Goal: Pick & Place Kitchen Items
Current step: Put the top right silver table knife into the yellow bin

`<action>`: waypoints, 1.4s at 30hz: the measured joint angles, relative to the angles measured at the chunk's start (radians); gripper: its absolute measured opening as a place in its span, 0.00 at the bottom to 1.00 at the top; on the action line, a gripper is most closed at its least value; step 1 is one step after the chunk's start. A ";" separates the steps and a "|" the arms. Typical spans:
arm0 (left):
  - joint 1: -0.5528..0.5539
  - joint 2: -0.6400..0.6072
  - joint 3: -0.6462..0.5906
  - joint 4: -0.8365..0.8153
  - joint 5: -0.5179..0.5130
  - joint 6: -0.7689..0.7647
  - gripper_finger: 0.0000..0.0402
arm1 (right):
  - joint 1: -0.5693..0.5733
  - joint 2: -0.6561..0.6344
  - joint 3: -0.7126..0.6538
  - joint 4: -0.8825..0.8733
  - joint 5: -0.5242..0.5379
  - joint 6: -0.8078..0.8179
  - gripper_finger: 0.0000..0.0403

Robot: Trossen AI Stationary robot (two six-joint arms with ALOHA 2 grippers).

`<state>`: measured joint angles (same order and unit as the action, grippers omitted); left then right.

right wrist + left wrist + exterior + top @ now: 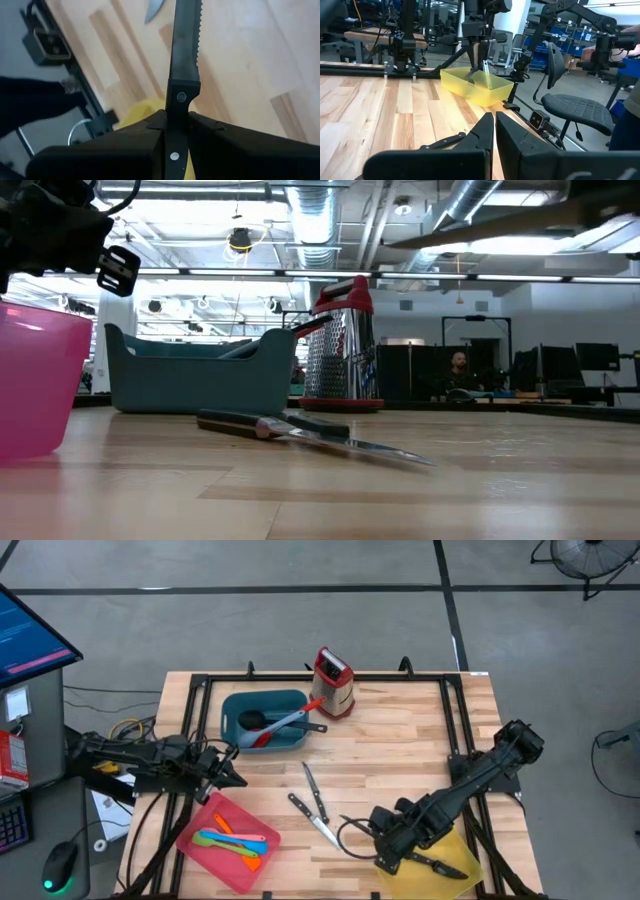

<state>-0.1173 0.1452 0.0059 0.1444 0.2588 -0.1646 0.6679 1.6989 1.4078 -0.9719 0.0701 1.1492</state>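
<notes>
Black-handled serrated knife [184, 55] is pinched in the right gripper [392, 852], right at the yellow tray [462, 878].

Handle's between the fingers, blade sticking out sideways, so the long axis runs across the gripper. Tray looks just beneath, hard to say for sure. Two more steel knives [315, 805] lie mid-table to the left, nearer this arm. Left gripper [228, 775] waits closed and empty by the red tray [210, 812].

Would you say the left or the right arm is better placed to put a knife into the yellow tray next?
Right. The right gripper is shut on a serrated knife over the yellow tray. The left gripper is shut and empty near the red tray, across the table.
</notes>
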 joint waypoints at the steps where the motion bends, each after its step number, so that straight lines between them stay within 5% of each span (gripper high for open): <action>1: 0.000 0.000 0.000 0.000 0.000 0.000 0.01 | 0.005 0.000 0.000 -0.003 -0.010 -0.004 0.09; 9: 0.009 -0.146 0.000 0.008 -0.001 0.000 0.01 | 0.038 0.004 0.000 -0.004 -0.074 0.014 0.09; 17: -0.029 -0.145 0.000 0.171 -0.026 0.002 0.01 | 0.085 0.004 0.000 -0.028 -0.129 -0.023 0.09; 28: -0.035 -0.145 0.000 0.180 -0.026 0.002 0.01 | 0.187 0.009 -0.001 -0.102 -0.151 -0.157 0.09; 42: -0.035 -0.145 0.000 0.179 -0.026 0.002 0.01 | 0.367 0.008 -0.048 -0.207 -0.165 -0.068 0.09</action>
<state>-0.1520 -0.0002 0.0059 0.3237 0.2325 -0.1627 1.0350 1.7069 1.3594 -1.1786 -0.0946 1.0810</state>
